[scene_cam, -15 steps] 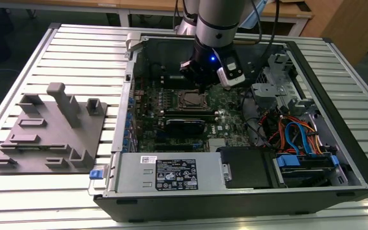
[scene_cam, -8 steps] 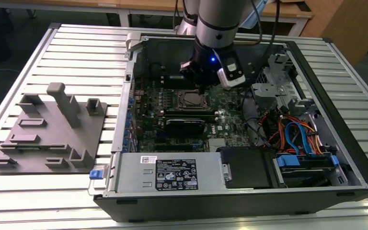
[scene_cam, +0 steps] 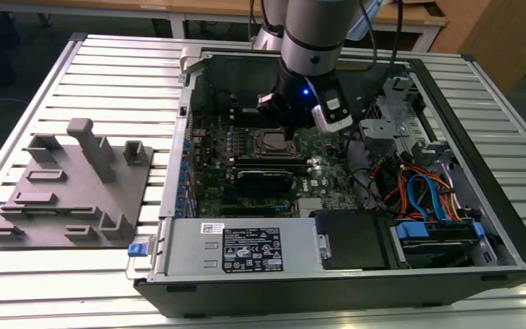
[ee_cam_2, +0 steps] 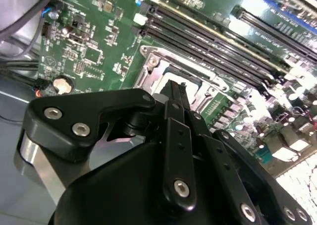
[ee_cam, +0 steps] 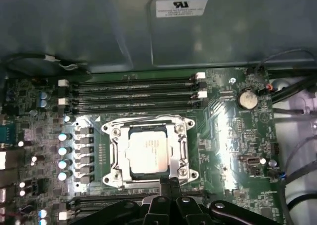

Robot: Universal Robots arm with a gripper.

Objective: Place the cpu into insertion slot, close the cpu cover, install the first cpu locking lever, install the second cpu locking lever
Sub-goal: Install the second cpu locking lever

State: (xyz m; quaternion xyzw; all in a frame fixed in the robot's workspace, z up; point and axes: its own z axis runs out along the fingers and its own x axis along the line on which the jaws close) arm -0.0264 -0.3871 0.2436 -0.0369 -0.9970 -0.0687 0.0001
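The cpu (ee_cam: 149, 153), a pale silver square, lies flat in its socket on the green motherboard (ee_cam: 233, 136). The cpu cover (ee_cam: 115, 155), a silver metal frame, lies down around it with the chip showing through its window. My gripper (ee_cam: 174, 179) is shut, with its black fingertips pressed together at the socket's edge, touching or just above the frame. In the second wrist view the shut gripper (ee_cam_2: 174, 88) points at that same socket frame (ee_cam_2: 148, 61). In the exterior view the gripper (scene_cam: 287, 142) hangs inside the open computer case beside the socket (scene_cam: 265, 140). I cannot make out the locking levers.
Black memory slots (ee_cam: 133, 93) run beside the socket, and a row of capacitors (ee_cam: 63, 155) stands along another side. The case's metal walls (scene_cam: 190, 103), a drive cage (scene_cam: 400, 103) and coloured cables (scene_cam: 423, 192) surround the board. A grey fixture block (scene_cam: 71, 185) sits on the table at the exterior view's left.
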